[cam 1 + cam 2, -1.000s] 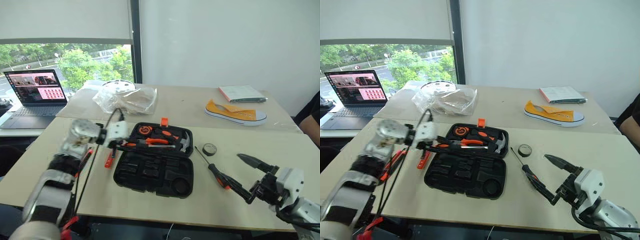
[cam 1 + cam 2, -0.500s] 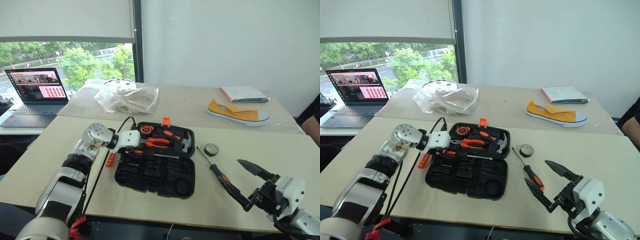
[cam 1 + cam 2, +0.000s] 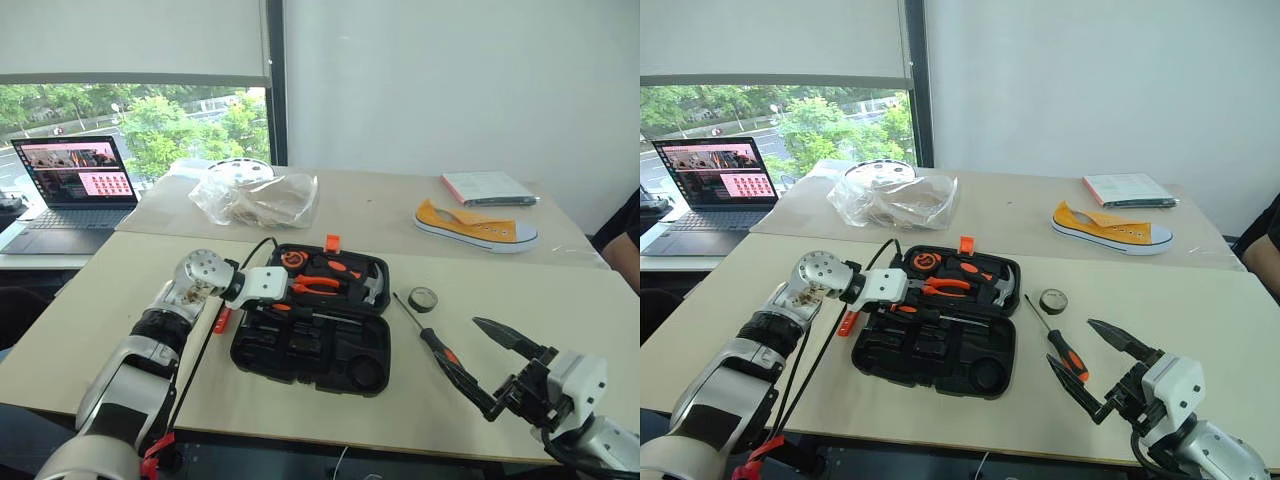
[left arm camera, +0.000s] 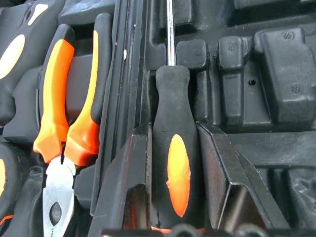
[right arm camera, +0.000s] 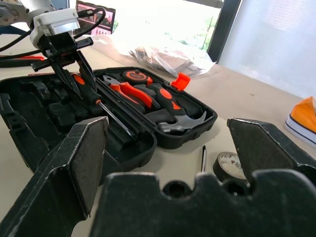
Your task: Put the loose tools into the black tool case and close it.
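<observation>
Black tool case [image 3: 312, 345] lies open at lower centre of the left eye frame, lid half toward the back with orange latch [image 3: 329, 243], pliers [image 3: 318, 284] and hammer [image 3: 370, 288] seated; recess shapes in the front half too dark to sort out. Left gripper [image 3: 292, 304] sits over the case's hinge line, fingers closed narrow on a black-and-orange screwdriver [image 4: 171, 163]; left wrist view shows the handle pinched between both fingers, shaft running along a moulded groove, tip cut off at frame edge, can't tell if it is seated or just above. An orange tool [image 3: 221, 320] on the table at the case's left edge is mostly hidden behind the left arm, type unclear. Second screwdriver [image 3: 432, 340] lies loose right of the case, its handle end partly covered by the right gripper [image 3: 497, 367], whose fingers are spread wide, holding nothing, at lower right. Tape roll [image 3: 422, 298] sits just right of the screwdriver's tip. Versus a second ago, the left gripper with its screwdriver has come in from beyond the case's left edge to over the case; right gripper unchanged.
</observation>
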### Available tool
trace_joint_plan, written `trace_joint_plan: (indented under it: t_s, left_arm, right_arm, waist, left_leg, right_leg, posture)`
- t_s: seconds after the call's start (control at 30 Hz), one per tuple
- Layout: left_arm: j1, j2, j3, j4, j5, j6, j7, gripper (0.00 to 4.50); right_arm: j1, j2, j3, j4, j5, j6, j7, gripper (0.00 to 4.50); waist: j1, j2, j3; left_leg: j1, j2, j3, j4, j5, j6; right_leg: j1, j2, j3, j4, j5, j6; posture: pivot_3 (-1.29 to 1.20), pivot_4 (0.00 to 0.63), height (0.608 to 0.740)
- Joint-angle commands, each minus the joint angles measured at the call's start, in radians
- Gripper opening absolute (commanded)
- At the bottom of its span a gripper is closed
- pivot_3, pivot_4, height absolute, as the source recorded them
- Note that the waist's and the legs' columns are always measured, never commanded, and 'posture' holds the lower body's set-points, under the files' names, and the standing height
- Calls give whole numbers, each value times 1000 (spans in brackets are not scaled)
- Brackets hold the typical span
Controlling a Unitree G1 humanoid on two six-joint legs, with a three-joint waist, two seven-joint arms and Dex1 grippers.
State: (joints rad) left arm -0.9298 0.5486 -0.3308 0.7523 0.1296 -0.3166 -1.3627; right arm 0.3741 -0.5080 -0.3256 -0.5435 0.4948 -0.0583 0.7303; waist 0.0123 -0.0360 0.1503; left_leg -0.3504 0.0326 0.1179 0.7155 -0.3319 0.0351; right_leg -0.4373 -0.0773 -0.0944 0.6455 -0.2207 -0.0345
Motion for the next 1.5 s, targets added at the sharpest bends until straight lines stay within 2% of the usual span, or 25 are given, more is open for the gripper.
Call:
trace_joint_plan:
  t_s: [0.03,0.1,0.13,0.27,0.47,0.57,0.63,0.7,0.8,1.3,1.33,1.43,1.5]
  left_arm:
    - [-3,24,-23,-16,56,39,23,863]
    - [3,15,-3,-44,23,77,19,1868]
    - [6,6,16,-63,-12,93,5,2090]
    - [8,-10,79,-142,-128,145,-36,3542]
    - [-3,1,119,-133,-169,157,-38,3542]
    - [13,-15,115,-96,-154,153,-5,2856]
    - [24,-24,99,-62,-131,131,17,2061]
    - [28,-37,95,-36,-122,135,34,1510]
    - [37,-51,86,-4,-100,107,53,337]
    - [108,-104,50,-7,-51,184,122,337]
    - [115,-105,71,-11,-71,156,130,337]
    - [156,-96,213,-91,-252,135,77,337]
    - [212,-65,287,-172,-363,153,7,857]
  right_arm:
    - [-10,3,-5,-16,10,-15,2,4500]
    - [-12,3,-5,-14,11,-17,4,4500]
    - [-13,4,-4,-13,11,-17,6,4500]
    - [-14,3,-4,-9,14,-17,14,4500]
    - [-16,3,-7,0,13,-17,25,4500]
    - [-17,10,2,0,4,-19,21,4500]
    - [-19,14,9,-2,-1,-19,17,4500]
    - [-22,17,11,-3,-4,-18,15,4500]
    - [-24,18,13,-2,-7,-18,12,4500]
    - [-4,29,10,-2,-10,-30,8,4500]
    - [-1,29,9,-4,-9,-29,8,4500]
    - [32,16,-24,-25,30,3,11,4500]
    - [73,8,-47,-31,39,6,22,4500]
  waist:
    - [0,0,0]
    - [0,0,0]
    - [0,0,0]
    - [3,0,0]
    - [0,0,0]
    - [0,0,0]
    - [0,0,0]
    - [0,0,0]
    - [0,0,0]
    - [8,4,-3]
    - [9,5,-3]
    - [6,5,-3]
    - [1,5,-3]
  left_leg:
    - [0,0,0,0,0,0]
    - [1,0,0,0,0,0]
    - [1,0,0,0,0,0]
    - [0,0,0,1,0,0]
    - [-3,0,-1,5,-1,1]
    - [-3,0,-1,5,-1,2]
    - [-3,0,-1,5,-1,2]
    - [-3,0,-1,5,-1,2]
    - [-3,0,-1,5,-1,2]
    - [2,-1,-1,6,-3,5]
    - [4,-1,-1,6,-3,6]
    - [10,0,-1,5,-8,13]
    - [8,1,-2,5,-7,12]
  right_leg:
    - [0,0,0,0,0,0]
    - [1,0,0,0,0,0]
    - [1,0,0,0,0,0]
    - [0,0,0,1,0,1]
    - [-1,0,0,0,0,0]
    - [-1,0,0,0,0,1]
    - [-1,0,0,0,0,1]
    - [0,0,0,0,0,1]
    - [0,0,0,0,0,1]
    - [6,-1,0,0,0,2]
    - [8,-1,0,0,0,3]
    - [13,-2,1,-1,-2,6]
    - [10,-2,1,-1,-1,5]
  posture:
    - [0,150,740]
    - [0,150,740]
    - [0,150,740]
    - [0,150,740]
    - [0,150,740]
    - [0,150,740]
    - [0,150,740]
    - [0,150,740]
    - [0,150,740]
    - [0,150,740]
    - [0,150,740]
    - [0,150,740]
    - [0,150,740]
